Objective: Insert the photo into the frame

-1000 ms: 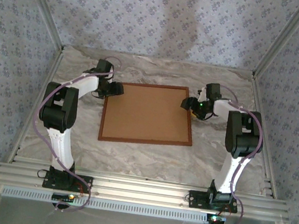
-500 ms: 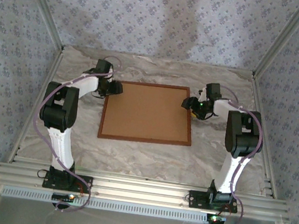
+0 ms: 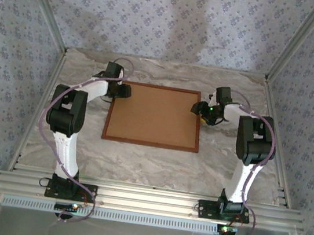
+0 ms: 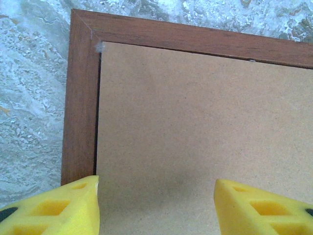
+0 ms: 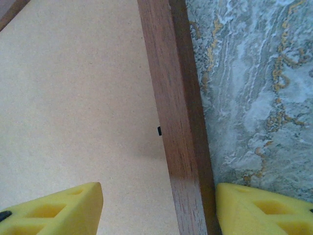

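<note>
The frame (image 3: 149, 144) lies flat on the marble table (image 3: 144, 168), back side up, with a plain brown board (image 3: 154, 114) sitting inside its reddish wooden rails. It sits between the 2 grippers, one at each far corner.

The left gripper (image 3: 124, 92) is at the frame's far left corner. From its wrist camera, that corner of the frame (image 4: 80, 98) lies just ahead of the gripper (image 4: 156, 180). The 2 yellow fingers stand wide apart with nothing between them but the board (image 4: 195, 132) below. One finger (image 4: 63, 210) is over the side rail and the other (image 4: 264, 210) is over the board. A small pale fleck (image 4: 99, 47) sits in the inner corner of the rails.

The right gripper (image 3: 197, 108) is at the far right corner. In its wrist view the gripper (image 5: 159, 186) straddles a rail of the frame (image 5: 181, 122), jaws apart and not pinching it. One finger (image 5: 54, 210) is above the board (image 5: 78, 98), well clear of the rail. The other (image 5: 264, 210) is above the table (image 5: 254, 98), right against the rail's outer edge; I cannot tell if it touches. A tiny black tab (image 5: 159, 130) shows on the rail's inner edge, ahead of the fingers.
</note>
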{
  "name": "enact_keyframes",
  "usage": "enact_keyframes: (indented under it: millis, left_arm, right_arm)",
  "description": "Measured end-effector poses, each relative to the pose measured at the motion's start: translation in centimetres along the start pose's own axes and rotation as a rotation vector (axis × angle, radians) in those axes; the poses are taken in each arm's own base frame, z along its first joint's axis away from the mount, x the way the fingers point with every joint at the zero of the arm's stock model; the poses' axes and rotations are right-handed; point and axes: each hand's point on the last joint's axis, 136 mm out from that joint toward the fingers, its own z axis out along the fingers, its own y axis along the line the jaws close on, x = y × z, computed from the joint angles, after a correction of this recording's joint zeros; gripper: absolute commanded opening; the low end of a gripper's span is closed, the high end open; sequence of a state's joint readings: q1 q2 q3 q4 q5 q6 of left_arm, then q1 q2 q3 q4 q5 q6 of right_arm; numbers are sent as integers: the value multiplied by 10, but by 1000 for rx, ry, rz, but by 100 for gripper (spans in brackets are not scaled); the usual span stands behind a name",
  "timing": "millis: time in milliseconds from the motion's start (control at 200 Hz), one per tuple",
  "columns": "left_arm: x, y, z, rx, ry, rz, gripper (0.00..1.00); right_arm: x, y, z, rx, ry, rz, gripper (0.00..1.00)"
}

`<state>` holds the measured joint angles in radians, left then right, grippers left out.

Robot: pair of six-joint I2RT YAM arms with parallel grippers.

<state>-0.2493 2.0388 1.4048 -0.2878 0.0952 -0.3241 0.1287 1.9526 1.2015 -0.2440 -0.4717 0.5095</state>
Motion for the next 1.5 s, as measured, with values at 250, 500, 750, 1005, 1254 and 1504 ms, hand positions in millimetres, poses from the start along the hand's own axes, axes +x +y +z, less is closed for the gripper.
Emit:
enact_keyframes:
  millis: [250, 500, 750, 1005, 1254, 1504]
  left_arm:
    - [29, -63, 11, 106, 68, 110, 61]
    - [73, -136, 5, 241, 159, 249, 65]
    - [73, -106, -18, 148, 171, 187, 81]
    - [21, -1, -96, -3, -70, -60, 85]
    - [39, 76, -68, -89, 7, -224, 77]
    - [48, 72, -30, -47, 152, -194, 60]
  right_arm:
    - [1, 4, 3, 7, 3, -6, 64]
    - [1, 5, 4, 10, 1, -10, 64]
    - [0, 8, -1, 0, -4, -52, 69]
    - [22, 11, -10, 13, 0, -143, 78]
    - [28, 20, -24, 98, -59, -262, 78]
    - [15, 21, -30, 101, -86, -277, 77]
